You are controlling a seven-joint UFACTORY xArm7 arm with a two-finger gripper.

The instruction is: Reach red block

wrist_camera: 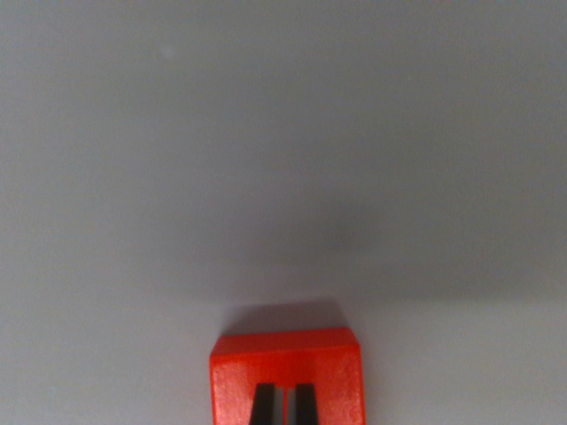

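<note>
1. Wrist view: the red block (286, 376) sits at the bottom edge of the picture, just right of centre, and the frame cuts off its lower part. It rests on a plain grey surface (283, 159) that fills everything else. No edge or corner of that surface shows, so the block cannot be placed relative to them.

2. Wrist view: two dark tapered tips (283, 407) stand over the block's top face at the very bottom. I take them for the gripper's fingertips, with a thin bright slit between them. They grasp nothing, but so little of them shows that I cannot tell how far open they are.

3. Wrist view, step in hand: by my judgement the reach is in its last stretch. The tips already overlap the block in the picture. Whether they touch it or hover above it cannot be told from here.

4. Wrist view, next move: it seems to call for only a small, slow final approach, holding the tips centred over the top face.

5. Wrist view, orientation: the block's far edge runs level across the picture, so its faces sit square to the camera. A shadow (283, 314) lies just beyond that edge. Its long axis cannot be judged, because the near end is out of frame.
</note>
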